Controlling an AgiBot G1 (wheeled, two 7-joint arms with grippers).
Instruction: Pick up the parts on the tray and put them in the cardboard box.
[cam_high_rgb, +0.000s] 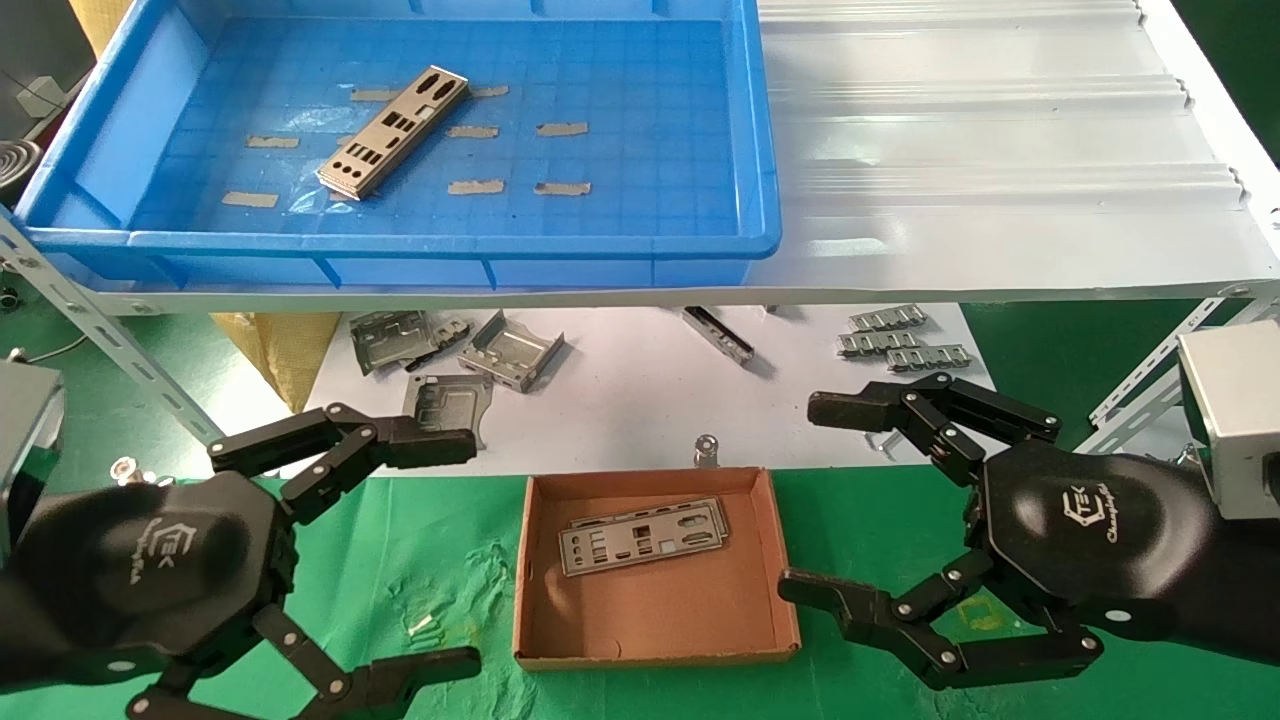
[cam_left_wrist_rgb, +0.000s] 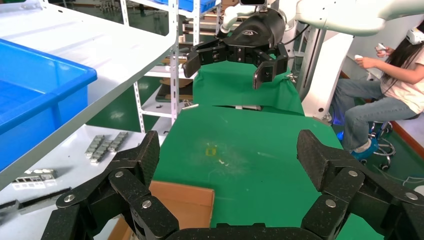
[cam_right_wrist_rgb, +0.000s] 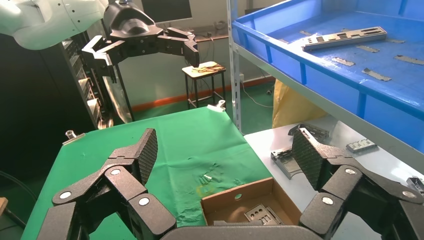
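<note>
One thin silver-grey plate (cam_high_rgb: 393, 132) punched with small rectangular and round holes lies slantwise on the grid floor of the blue tray (cam_high_rgb: 760, 150), among strips of tan tape (cam_high_rgb: 475, 187). More such plates (cam_high_rgb: 643, 536) lie stacked in the far part of the brown cardboard box (cam_high_rgb: 522, 590) on the green worktop (cam_high_rgb: 440, 560). The left gripper (cam_high_rgb: 440, 555) and right gripper (cam_high_rgb: 800, 500) hover on either side of the box, fingers spread wide and holding nothing.
</note>
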